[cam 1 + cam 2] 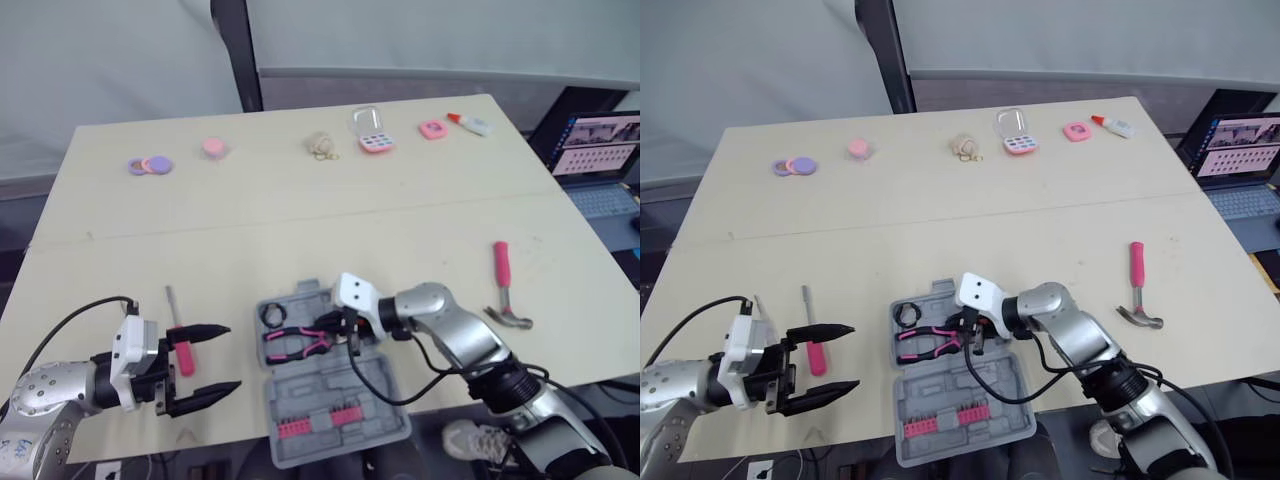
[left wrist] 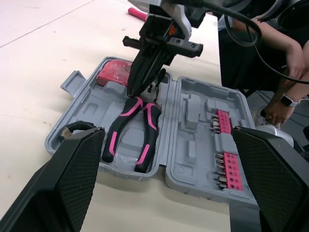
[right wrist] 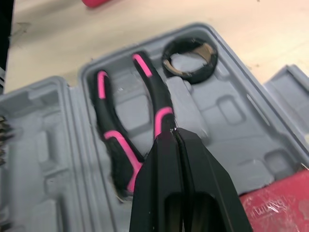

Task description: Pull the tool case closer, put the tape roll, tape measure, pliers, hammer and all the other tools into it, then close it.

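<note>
Pliers (image 2: 150, 128), lower centre of frame, lying in open tool case (image 2: 190, 145) on table (image 1: 300, 250); right hand (image 3: 173, 131), fingers together, at their head; left hand (image 1: 232, 357) spread apart; likely best pressed squarely down to seat.

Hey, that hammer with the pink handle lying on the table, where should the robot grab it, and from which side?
I'd take the pink-handled steel hammer at mid-handle, coming straight down from above and closing across the handle's width. It lies flat on the beige table with bare surface on either side, and its claw head is at the end nearer the robot.
</note>
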Controlling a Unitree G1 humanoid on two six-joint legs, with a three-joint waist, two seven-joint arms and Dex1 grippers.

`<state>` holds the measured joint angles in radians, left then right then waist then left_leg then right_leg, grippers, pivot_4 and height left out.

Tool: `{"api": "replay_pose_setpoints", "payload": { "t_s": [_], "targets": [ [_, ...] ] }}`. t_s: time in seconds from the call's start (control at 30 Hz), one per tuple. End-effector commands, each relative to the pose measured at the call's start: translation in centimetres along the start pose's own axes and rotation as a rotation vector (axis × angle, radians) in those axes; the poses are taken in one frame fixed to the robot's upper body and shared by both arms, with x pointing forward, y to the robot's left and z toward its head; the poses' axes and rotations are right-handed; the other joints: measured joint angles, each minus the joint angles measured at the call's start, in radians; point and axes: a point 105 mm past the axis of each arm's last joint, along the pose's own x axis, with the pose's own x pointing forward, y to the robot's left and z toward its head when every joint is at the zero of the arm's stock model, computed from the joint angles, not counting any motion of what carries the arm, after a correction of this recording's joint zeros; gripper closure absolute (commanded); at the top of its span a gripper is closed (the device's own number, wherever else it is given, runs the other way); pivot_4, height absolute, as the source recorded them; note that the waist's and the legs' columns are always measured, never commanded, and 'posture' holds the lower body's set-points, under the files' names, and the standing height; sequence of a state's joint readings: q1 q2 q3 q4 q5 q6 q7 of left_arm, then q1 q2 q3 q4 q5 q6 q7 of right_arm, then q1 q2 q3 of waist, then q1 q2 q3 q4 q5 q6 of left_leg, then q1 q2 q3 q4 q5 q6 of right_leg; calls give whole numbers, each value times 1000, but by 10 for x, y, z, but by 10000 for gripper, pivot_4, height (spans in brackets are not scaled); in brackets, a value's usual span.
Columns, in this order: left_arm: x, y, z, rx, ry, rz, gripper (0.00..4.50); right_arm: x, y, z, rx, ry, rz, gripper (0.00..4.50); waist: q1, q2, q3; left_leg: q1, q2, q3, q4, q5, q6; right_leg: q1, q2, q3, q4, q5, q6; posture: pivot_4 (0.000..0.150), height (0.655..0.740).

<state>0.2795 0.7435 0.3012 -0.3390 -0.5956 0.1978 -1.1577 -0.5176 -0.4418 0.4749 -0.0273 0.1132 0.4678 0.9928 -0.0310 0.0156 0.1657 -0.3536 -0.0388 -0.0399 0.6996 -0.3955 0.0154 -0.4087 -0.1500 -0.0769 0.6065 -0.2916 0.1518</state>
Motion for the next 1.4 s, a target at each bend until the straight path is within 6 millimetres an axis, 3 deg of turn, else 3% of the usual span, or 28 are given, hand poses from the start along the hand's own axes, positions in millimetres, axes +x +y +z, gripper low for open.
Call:
{"api": "replay_pose_setpoints", "payload": {
  "t_s": [0.03, 0.57, 1.13, 1.4],
  "targets": [
    [-1, -1, 5, 25, -2, -5, 0, 0, 1, 7, -43, -28, 15, 44327, 0, 0, 0, 0, 0, 0, 0, 0, 0, 0, 0, 0, 0, 0, 0, 1500, 7400],
    [0, -1, 6, 26, -3, -8, 0, 4, 7, 4, -8, -53, 43, 44327, 0, 0, 0, 0, 0, 0, 0, 0, 0, 0, 0, 0, 0, 0, 0, 1500, 7400],
    [-1, -2, 5, 25, 1, -16, 0, 11, 12, -24, 39, 23, 43, 44327, 0, 0, 0, 1, 0, 0, 0, 0, 0, 1, 0, 0, 0, 0, 0, 1500, 7400],
    [0, -1, 3, 26, -4, -15, 0, 14, 12, -47, 87, 120, 28, 44327, 1, -1, -1, 3, 0, 0, 0, 0, 0, 3, 0, 0, 0, 0, 0, 1500, 7400]
  ]
}}
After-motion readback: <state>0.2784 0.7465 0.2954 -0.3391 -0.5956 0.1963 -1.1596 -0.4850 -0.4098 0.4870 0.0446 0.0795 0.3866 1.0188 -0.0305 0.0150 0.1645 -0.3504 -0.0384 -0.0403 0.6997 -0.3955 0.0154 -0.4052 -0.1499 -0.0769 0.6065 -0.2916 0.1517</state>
